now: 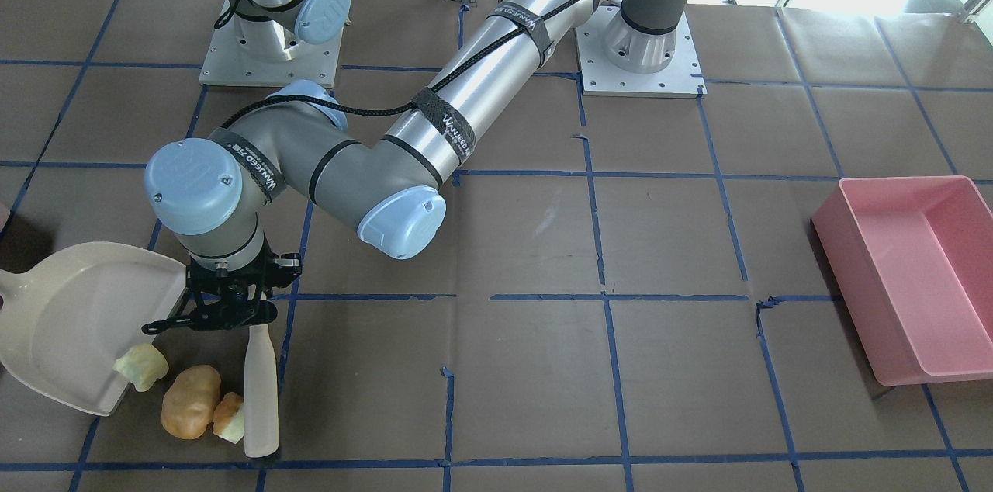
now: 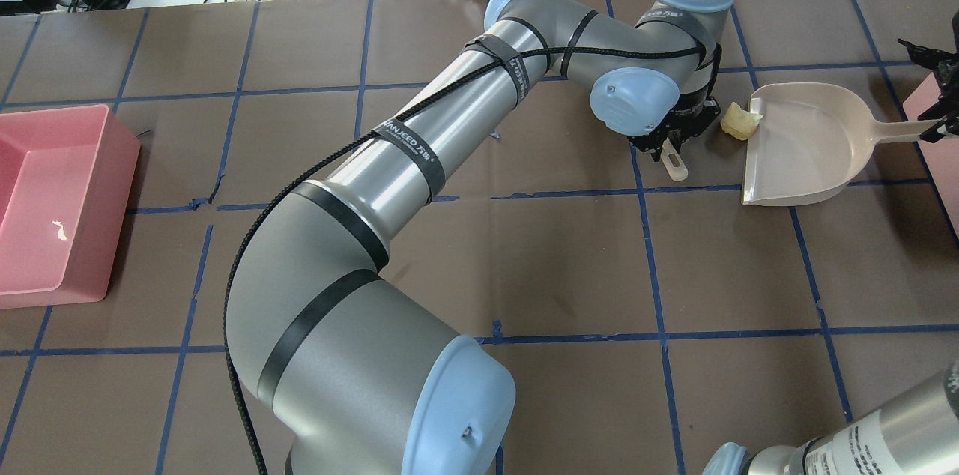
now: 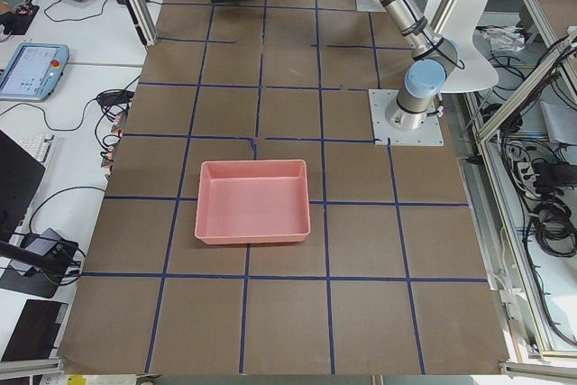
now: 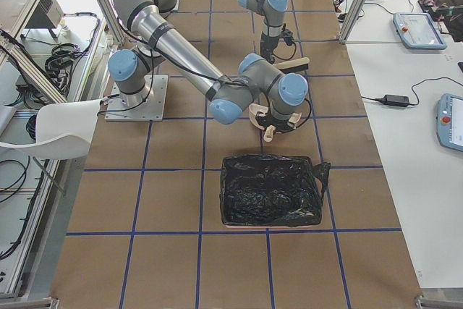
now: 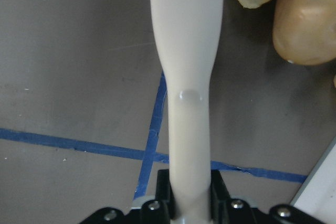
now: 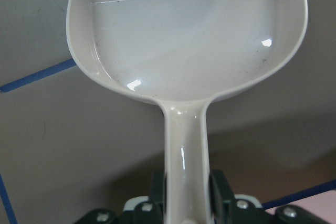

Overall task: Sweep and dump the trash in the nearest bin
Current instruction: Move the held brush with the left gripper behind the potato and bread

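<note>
Three lumps of trash lie in a loose row between the dustpan's open lip and the brush. The orange-tan potato-shaped piece (image 1: 190, 401) is in the middle, its long axis running roughly away from the robot and tilted a little toward the brush. One pale chunk (image 1: 230, 417) sits between it and the brush (image 1: 261, 391) and appears to touch both. The other pale chunk (image 1: 141, 366) rests right at the lip of the dustpan (image 1: 70, 321). All three lie beyond the left gripper (image 1: 247, 315), on the side away from the robot, alongside the brush's far length. The brush itself points away from the robot, and the left gripper's fingers are clamped on its handle. The right gripper (image 6: 185, 203) is closed tight on the dustpan's handle. A pink bin (image 1: 923, 282) stands well apart, across the table.
</note>
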Controlling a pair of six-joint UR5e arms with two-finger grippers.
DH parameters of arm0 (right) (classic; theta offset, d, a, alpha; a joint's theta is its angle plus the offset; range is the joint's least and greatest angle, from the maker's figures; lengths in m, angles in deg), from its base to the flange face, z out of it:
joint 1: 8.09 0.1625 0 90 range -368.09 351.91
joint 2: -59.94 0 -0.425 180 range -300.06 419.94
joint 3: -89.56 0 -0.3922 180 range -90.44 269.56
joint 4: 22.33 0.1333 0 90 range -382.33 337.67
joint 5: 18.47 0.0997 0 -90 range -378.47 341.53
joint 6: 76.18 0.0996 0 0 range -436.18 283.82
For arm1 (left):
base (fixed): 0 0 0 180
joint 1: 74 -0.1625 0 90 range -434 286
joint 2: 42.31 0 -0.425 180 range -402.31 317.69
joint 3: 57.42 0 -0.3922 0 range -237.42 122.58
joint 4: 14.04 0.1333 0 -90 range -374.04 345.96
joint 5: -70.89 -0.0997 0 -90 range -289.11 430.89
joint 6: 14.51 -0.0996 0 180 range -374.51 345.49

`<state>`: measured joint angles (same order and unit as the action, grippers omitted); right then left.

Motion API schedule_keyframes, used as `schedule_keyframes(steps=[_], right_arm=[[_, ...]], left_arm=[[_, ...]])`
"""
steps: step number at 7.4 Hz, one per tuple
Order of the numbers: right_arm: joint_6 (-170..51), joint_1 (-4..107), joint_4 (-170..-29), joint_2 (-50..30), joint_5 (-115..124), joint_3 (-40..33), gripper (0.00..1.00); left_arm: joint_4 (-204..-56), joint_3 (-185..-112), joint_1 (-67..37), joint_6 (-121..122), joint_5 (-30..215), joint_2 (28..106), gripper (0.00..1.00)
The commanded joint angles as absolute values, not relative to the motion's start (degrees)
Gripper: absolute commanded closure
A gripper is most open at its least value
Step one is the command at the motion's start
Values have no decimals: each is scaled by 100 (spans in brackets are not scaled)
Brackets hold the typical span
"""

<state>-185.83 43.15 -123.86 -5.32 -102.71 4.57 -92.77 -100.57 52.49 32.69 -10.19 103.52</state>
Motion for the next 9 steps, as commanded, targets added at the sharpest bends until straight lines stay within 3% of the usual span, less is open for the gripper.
schedule_keyframes(steps=[1,9], right_arm=[[-18587,4315,-12393,-474,-10267,466,95],[-18675,4280,-12402,-299,-10276,449,93]], left_arm=[[-9288,-9874,5248,3111,-1006,10481,100],[-9596,-9478,5625,864,-944,10790,100]])
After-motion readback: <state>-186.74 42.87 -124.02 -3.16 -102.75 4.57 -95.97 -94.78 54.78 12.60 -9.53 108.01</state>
